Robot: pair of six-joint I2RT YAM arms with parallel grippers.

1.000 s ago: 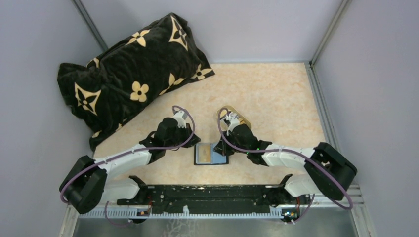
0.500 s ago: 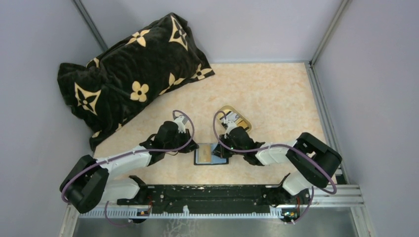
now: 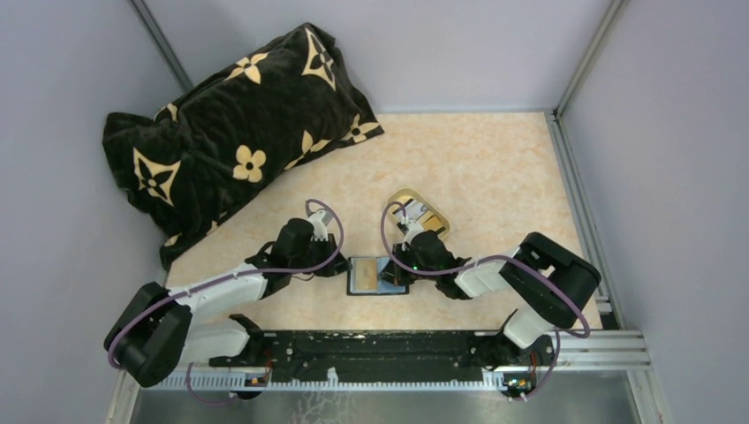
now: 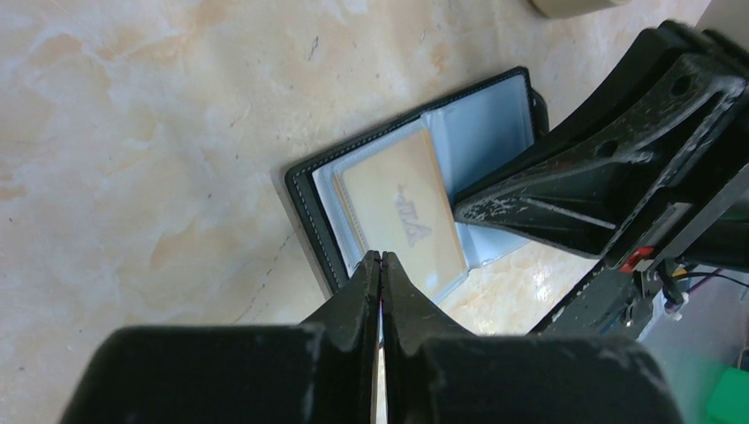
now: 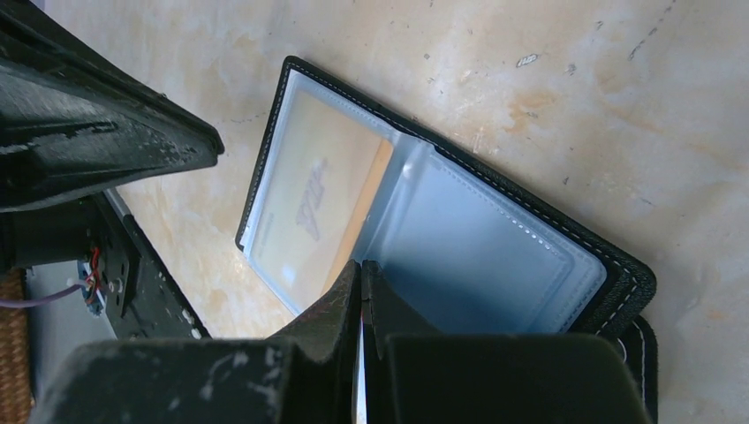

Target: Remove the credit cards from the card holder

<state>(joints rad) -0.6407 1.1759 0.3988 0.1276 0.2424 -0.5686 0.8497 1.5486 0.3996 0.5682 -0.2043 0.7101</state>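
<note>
While the card holder (image 3: 378, 276) lies open and flat in the top view, the left wrist view shows the left gripper (image 4: 380, 258) pressed together at its black edge, with the orange card (image 4: 402, 212) inside its clear sleeve. In the right wrist view, the right gripper (image 5: 362, 265) is likewise closed over the fold. Closed tips cannot pinch the card, so a push may merely slide the holder.

Bright, even light; soft shadows; foreground blurred.

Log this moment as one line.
card holder: open, flat | orange card: inside holder | left gripper: shut, at holder edge | right gripper: shut, over holder
</note>
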